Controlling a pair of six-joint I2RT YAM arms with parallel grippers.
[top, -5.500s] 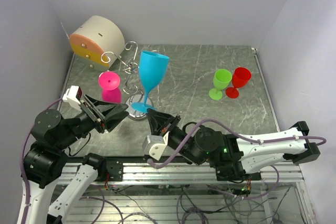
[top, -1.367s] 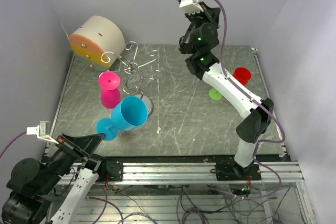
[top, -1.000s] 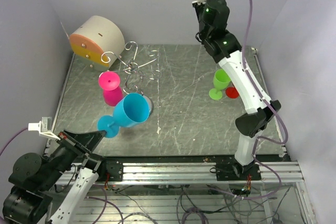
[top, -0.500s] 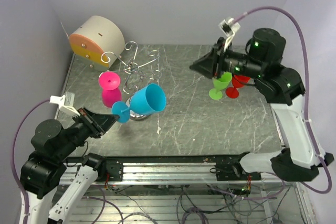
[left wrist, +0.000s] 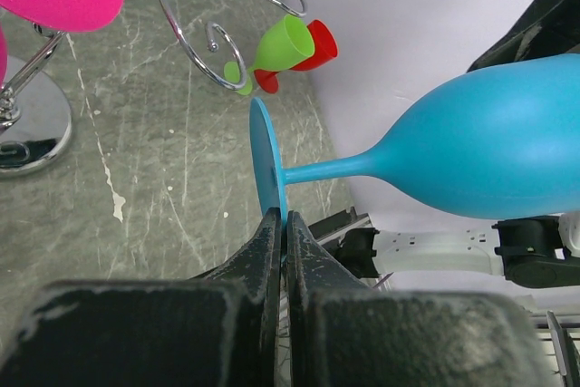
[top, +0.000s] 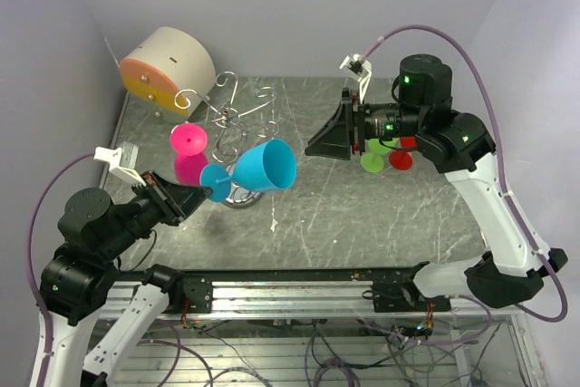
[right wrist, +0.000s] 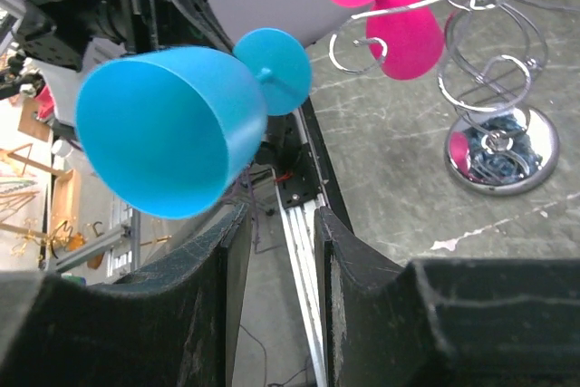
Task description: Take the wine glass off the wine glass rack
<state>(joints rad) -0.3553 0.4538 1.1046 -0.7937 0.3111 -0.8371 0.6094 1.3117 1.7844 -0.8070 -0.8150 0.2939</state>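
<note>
Blue wine glass [top: 265, 167] | off wine glass rack [top: 237, 120], sideways in air just near of it | my left end effector [left wrist: 282, 224] pinches foot rim only | right end effector [right wrist: 281, 219] agape, empty | risk: thin grip, heavy bowl may pivot and drop onto tabletop [top: 317, 206]

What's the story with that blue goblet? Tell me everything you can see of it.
The blue wine glass looks like matte, opaque plastic: a wide bowl, a slim stem and a flat round foot. It is empty and held sideways in the air, its mouth pointing away from the left gripper. Only that gripper touches it, pinching the rim of the foot.
</note>
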